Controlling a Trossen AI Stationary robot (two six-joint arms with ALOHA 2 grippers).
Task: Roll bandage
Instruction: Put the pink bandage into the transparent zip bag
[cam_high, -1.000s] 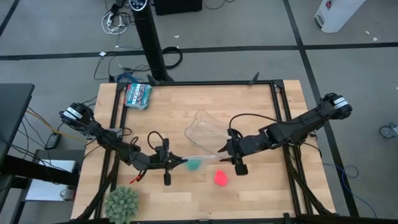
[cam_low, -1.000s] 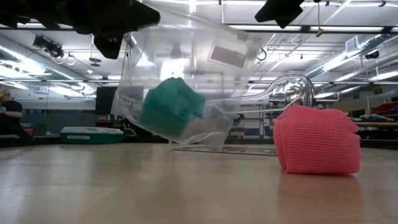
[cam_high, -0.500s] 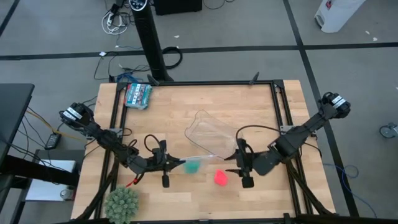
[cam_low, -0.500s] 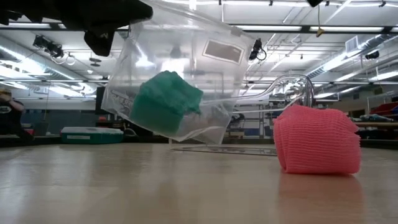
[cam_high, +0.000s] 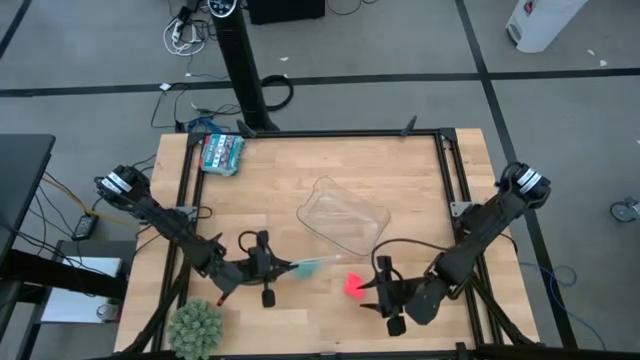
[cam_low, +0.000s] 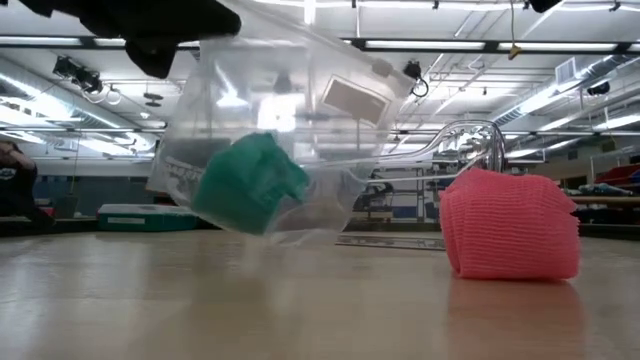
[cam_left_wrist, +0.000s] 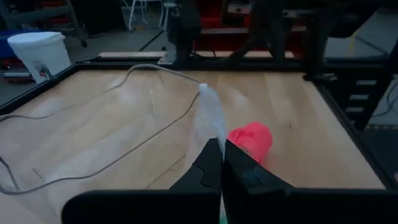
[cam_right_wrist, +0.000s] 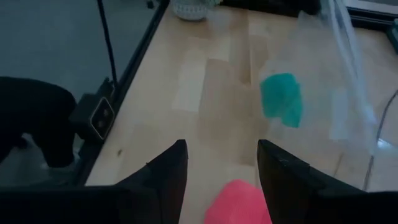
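A pale wood-plank surface (cam_high: 400, 190) framed by black rails stands on grey tiled floor, its far half bare but for a clear plastic tray near the middle and a teal box (cam_high: 221, 153) at the far left corner. A crinkled clear plastic bag (cam_low: 280, 130) holding a teal roll (cam_low: 250, 184) hangs from the left gripper (cam_high: 283, 267), jaws clamped on its edge. The bandage (cam_high: 354, 286), a chunky pink ribbed roll, sits near the front edge, just left of the right gripper (cam_high: 382, 299), jaws apart.

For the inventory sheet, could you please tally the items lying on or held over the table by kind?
Bandage rolls: 2, the pink bandage and a teal roll
Clear plastic bag: 1
Clear plastic tray: 1
Teal packet: 1
Spiky green plant: 1
Total: 6
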